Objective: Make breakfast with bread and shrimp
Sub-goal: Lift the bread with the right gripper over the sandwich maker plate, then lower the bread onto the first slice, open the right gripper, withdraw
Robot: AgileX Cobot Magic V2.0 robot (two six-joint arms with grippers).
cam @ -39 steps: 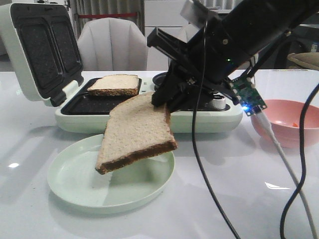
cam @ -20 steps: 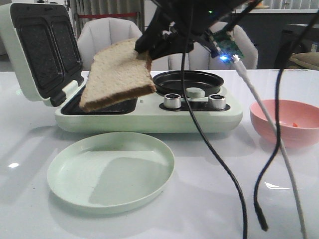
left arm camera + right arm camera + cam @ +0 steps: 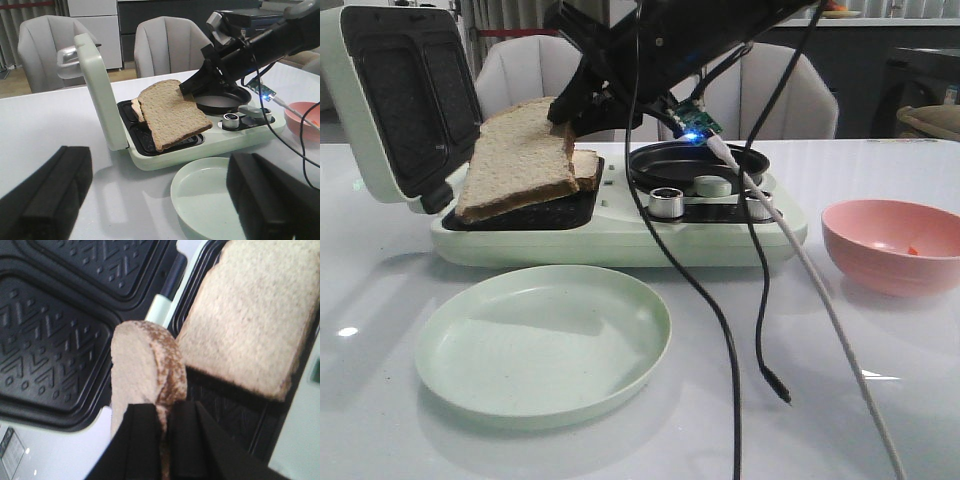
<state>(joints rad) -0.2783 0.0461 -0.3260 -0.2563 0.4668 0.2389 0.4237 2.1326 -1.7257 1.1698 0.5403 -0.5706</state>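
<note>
Standing open at the far left of the white table (image 3: 380, 330), the pale green sandwich maker (image 3: 620, 235) has its lid (image 3: 405, 100) tipped back, dark patterned plates facing forward. Over its lower grill plate hangs one bread slice (image 3: 515, 160), tilted with its low edge toward the front, gripped at its upper corner by the right arm's black fingers (image 3: 565, 105), which are clamped on the crust; the right wrist view shows them pinching the slice edge (image 3: 150, 380) between them. Just behind and beneath it lies the second bread slice (image 3: 585, 168), flat on the grill plate, partly hidden in the front view and clearer from the right wrist (image 3: 250, 320). In front of the appliance sits a pale green plate (image 3: 545, 345), nothing on it. Right of the grill plate, the appliance's round black pan (image 3: 695, 160) sits behind two silver knobs (image 3: 666, 202) and a pale green knob (image 3: 712, 186). Black and white cables (image 3: 720, 300) hang from the right arm down over the table. At the far right stands a pink bowl (image 3: 890, 245) with a small orange-red speck inside, too small to tell as shrimp. The left arm's fingers (image 3: 155, 200) fill the lower corners of its own wrist view, spread wide apart and holding nothing.
</note>
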